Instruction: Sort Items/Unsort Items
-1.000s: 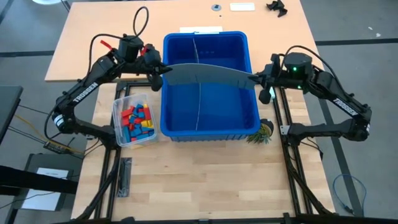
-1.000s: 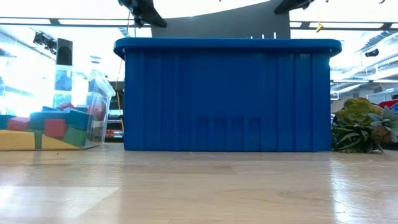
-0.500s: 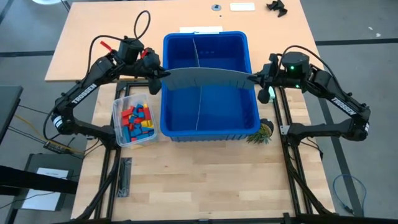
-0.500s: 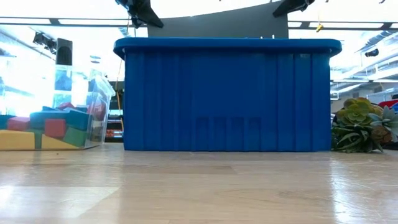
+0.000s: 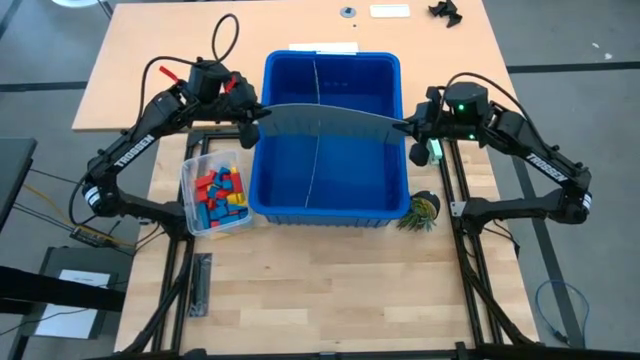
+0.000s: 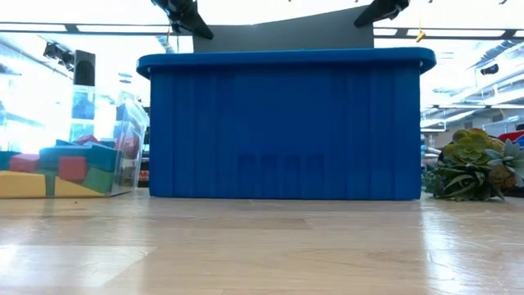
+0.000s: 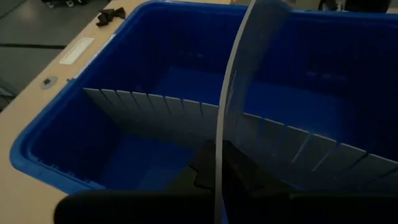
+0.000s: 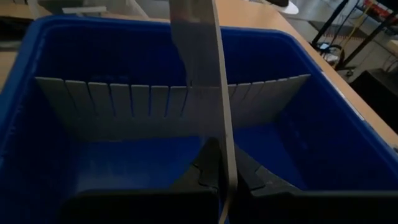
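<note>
A grey slotted divider sheet [image 5: 325, 115] spans the blue bin [image 5: 390, 205] from left wall to right wall, standing on edge and bowed. My left gripper [image 5: 252, 113] is shut on its left end, my right gripper [image 5: 408, 127] on its right end. In the low view the sheet's top [image 6: 282, 33] rises above the bin's rim; its lower edge is hidden behind the rim. A second divider [image 5: 315, 165] stands inside the bin, running far to near. The items [image 5: 218, 190], red, yellow, green and blue blocks, lie in a clear tub left of the bin. My left gripper pinches the sheet's left end [image 7: 217, 163] between its two fingers, one on each face. The fingers come from the table's left, slanting down. The sheet stands on edge and curves away across the bin. My right gripper pinches the sheet's right end [image 8: 225, 163] between its two fingers, one on each face. It comes from the table's right, slanting down. The sheet stands on edge over the second divider [image 8: 124, 99]; whether it rests on it, I cannot tell.
The clear tub [image 5: 190, 215] stands close to the bin's left wall. A small succulent plant [image 5: 422, 210] sits at the bin's near right corner. Bare wooden table [image 5: 330, 290] lies toward the near edge.
The bin has slid a little toward the table's left edge. My right gripper has barely moved and still holds the sheet's right end. The sheet, seen from above, looks about the same as before.
</note>
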Motion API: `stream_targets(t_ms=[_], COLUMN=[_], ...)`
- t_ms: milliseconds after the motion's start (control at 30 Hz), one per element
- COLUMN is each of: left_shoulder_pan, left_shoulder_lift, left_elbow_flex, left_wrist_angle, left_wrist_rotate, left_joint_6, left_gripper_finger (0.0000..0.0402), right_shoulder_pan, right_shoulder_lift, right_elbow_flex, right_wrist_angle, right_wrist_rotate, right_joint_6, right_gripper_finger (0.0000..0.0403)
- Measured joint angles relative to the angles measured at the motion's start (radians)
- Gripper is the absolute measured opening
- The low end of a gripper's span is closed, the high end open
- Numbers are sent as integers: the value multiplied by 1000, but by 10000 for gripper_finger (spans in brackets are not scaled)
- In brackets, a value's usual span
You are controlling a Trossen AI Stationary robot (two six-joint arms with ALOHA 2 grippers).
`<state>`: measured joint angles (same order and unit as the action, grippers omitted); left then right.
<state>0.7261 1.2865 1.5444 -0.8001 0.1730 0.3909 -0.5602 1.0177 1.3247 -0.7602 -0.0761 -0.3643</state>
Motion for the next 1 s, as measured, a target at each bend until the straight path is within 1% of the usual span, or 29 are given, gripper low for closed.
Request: stream_targets(t_ms=[167,400,600,767,833,900,933,1000], left_shoulder_pan=[0,0,0,1,9,38,50,69], left_shoulder_lift=[0,0,0,2,2,2,2,2], left_elbow_flex=[0,0,0,0,0,0,0,0], left_wrist_angle=[-10,-98,-62,-25,-17,-19,-20,-28], left_wrist_rotate=[-8,-22,-35,-42,-15,88,144,200], left_joint_6=[26,38,34,12,-56,-123,-138,-146], left_gripper_finger=[15,15,15,15,15,15,15,15], right_shoulder_pan=[0,1,0,-3,-17,-42,-57,-83], right_shoulder_lift=[5,24,25,27,27,27,27,22], right_elbow_flex=[0,0,-1,-1,-1,-1,-1,-1], right_wrist_angle=[11,13,45,50,57,77,86,87], right_wrist_rotate=[-28,-54,-50,-48,-50,-68,-94,-151], right_joint_6=[12,22,24,74,134,241,272,282], right_gripper_finger=[2,2,2,2,2,2,2,2])
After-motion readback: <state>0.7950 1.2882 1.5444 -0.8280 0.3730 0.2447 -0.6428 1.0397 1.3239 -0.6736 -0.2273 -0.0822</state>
